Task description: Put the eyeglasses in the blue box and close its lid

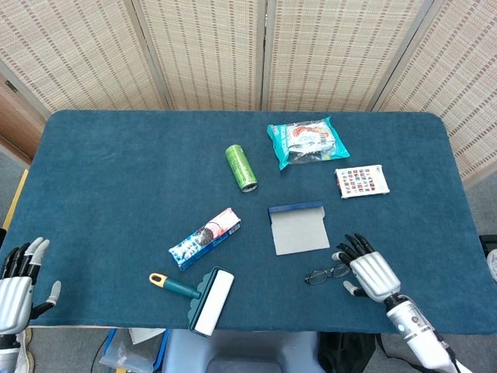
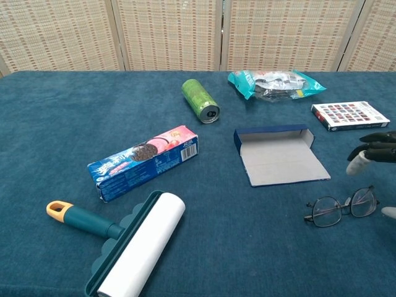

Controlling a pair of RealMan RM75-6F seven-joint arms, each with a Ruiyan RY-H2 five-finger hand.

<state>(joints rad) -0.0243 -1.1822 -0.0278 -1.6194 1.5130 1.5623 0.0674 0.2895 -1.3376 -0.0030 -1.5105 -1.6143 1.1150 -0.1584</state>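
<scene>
Lying beside right hand: eyeglasses
</scene>
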